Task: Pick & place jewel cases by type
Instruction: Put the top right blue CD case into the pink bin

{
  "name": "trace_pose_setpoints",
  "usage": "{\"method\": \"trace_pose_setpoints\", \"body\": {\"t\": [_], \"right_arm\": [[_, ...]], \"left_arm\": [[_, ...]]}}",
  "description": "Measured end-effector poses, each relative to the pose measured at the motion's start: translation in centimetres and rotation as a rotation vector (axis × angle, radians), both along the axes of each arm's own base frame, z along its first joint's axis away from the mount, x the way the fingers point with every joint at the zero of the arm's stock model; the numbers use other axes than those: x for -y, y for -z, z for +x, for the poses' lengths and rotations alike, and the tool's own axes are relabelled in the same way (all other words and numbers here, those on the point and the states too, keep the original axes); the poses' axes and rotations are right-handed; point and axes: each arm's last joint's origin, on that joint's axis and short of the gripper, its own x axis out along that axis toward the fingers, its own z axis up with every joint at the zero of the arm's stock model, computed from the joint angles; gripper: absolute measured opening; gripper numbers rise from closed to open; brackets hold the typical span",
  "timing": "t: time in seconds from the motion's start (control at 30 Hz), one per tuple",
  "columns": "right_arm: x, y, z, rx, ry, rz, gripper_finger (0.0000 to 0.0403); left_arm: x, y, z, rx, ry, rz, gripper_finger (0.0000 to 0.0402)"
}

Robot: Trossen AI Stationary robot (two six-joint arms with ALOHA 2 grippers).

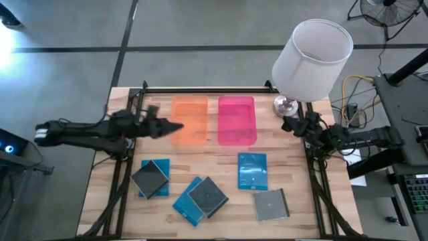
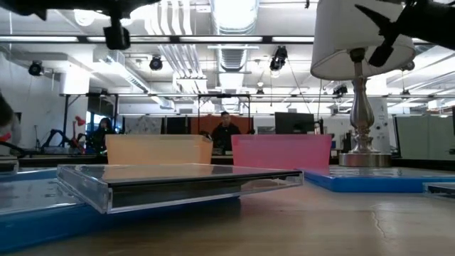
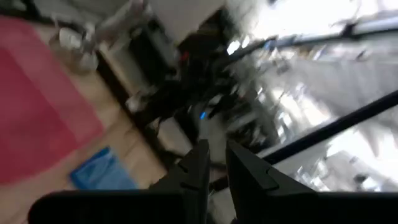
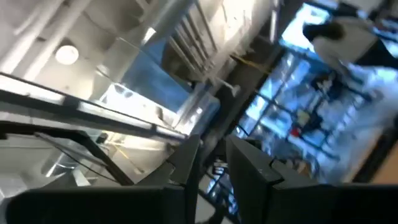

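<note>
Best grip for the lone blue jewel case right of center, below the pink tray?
Probably the blue jewel case by one long side edge, coming in low from the side. It lies flat and alone, with bare table on both sides, but is too wide for the jaws to straddle; the clear case sits close below.

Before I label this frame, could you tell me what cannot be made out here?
- High view: lamp shade hides the table's far right corner.
- High view: grey jewel case covers much of the blue one beneath.
- Low view: nearest jewel case blocks the cases behind.
- Wrist views: motion-blurred surroundings.
</note>
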Motion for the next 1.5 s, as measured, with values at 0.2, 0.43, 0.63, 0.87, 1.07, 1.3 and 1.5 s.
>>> {"method": "trace_pose_setpoints", "body": {"t": [0.2, 0.43, 0.63, 0.87, 1.07, 1.3, 1.5], "right_arm": [[-0.2, 2.4, 2.4, -0.398, -0.119, 0.204, 0.0154], [-0.7, 2.7, 2.2, -1.105, -0.124, 0.461, 0.0225], [-1.4, 2.3, 2.1, -1.458, -0.239, 0.545, 0.024], [-1.6, 4.3, 3.4, -1.666, -0.224, 0.318, 0.0238], [-1.3, 5.6, 5.3, -1.741, -0.238, 0.043, 0.0235], [-0.4, 7.8, 7.8, -1.742, -0.357, -0.072, 0.0235], [1.2, 8.9, 9.0, -1.706, -0.468, -0.111, 0.0235]], "left_arm": [[0.9, 0.5, 3.4, -0.27, 0.05, 0.044, 0.0069], [2.6, 2.9, 7.1, -0.583, 0.201, 0.163, 0.01], [2.9, 7.1, 10.0, -0.722, 0.235, 0.143, 0.0089], [5.5, 9.1, 14.1, -0.73, 0.336, 0.136, 0.0087], [8.2, 10.4, 17.6, -0.768, 0.353, 0.151, 0.0087], [10.6, 10.7, 21.9, -0.756, 0.358, 0.133, 0.0086], [12.1, 10.0, 25.8, -0.711, 0.376, 0.167, 0.0086]]}}
